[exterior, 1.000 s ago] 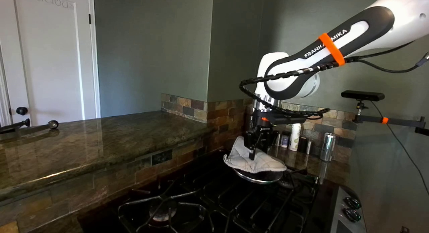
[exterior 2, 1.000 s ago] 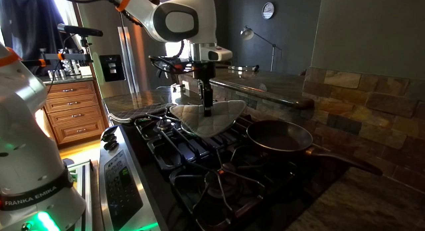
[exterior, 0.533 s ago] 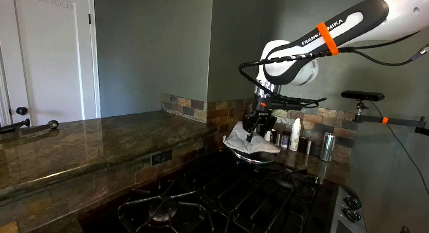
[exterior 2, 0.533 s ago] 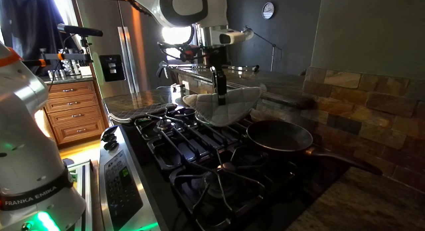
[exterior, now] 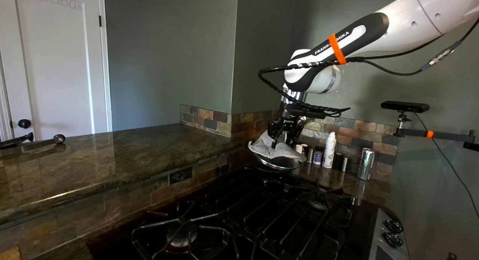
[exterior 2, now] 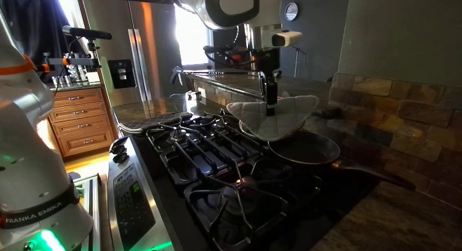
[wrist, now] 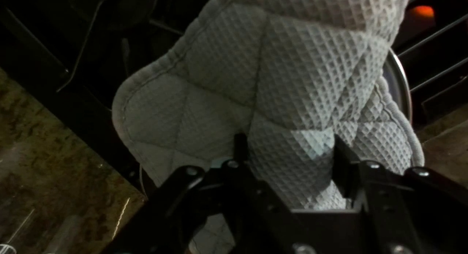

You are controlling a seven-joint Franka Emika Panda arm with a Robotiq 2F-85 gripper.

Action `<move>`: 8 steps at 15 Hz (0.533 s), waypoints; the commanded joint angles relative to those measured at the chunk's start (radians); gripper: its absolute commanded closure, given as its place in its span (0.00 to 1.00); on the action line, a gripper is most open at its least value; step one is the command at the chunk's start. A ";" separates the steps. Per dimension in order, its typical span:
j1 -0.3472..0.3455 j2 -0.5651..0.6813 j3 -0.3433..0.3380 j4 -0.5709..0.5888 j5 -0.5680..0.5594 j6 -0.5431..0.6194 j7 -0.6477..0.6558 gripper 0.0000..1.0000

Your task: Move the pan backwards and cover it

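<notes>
Metal-edged lid juts below gripped cloth, near the pan's rim.

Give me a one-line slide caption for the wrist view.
Gripper pinching a pale quilted cloth, the shiny edge of a lid peeking out beneath.

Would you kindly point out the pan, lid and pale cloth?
Pan [exterior 2: 307, 150], in an exterior view: inner floor.
Lid [exterior: 283, 163], in an exterior view: exposed edge.
Pale cloth [wrist: 289, 75], in the wrist view: quilted middle.
</notes>
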 commanded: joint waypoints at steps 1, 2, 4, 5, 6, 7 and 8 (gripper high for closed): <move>-0.007 0.132 -0.014 0.145 0.069 -0.042 -0.033 0.70; -0.009 0.162 -0.016 0.176 0.080 -0.045 -0.037 0.70; -0.013 0.208 -0.016 0.227 0.094 -0.053 -0.041 0.70; -0.015 0.225 -0.015 0.247 0.097 -0.054 -0.038 0.70; -0.016 0.241 -0.015 0.267 0.097 -0.060 -0.035 0.70; -0.017 0.254 -0.014 0.284 0.097 -0.066 -0.035 0.70; -0.017 0.265 -0.015 0.297 0.089 -0.072 -0.026 0.70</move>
